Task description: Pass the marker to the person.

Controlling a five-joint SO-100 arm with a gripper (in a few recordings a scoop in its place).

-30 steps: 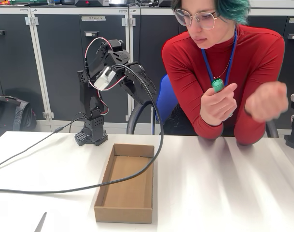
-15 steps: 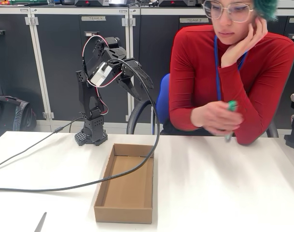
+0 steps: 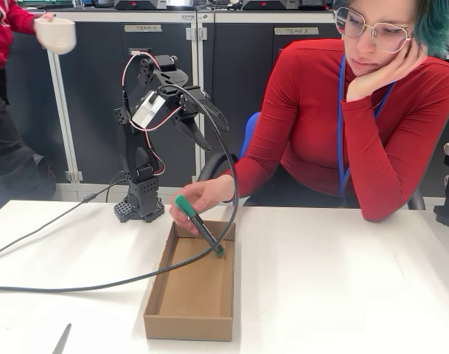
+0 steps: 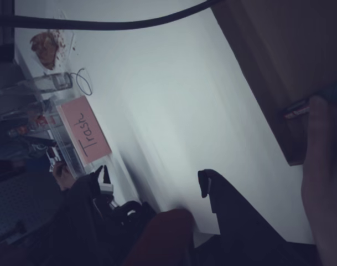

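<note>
While the person's hand (image 3: 197,198) holds the marker (image 3: 199,226) over the cardboard box (image 3: 191,284), the arm sits folded back at its base.
Marker's with the person, so a handover looks done or about to restart. It slants, green cap up-left, tip down-right into the box. The gripper (image 3: 202,122) hangs empty, fingers a bit apart.
</note>
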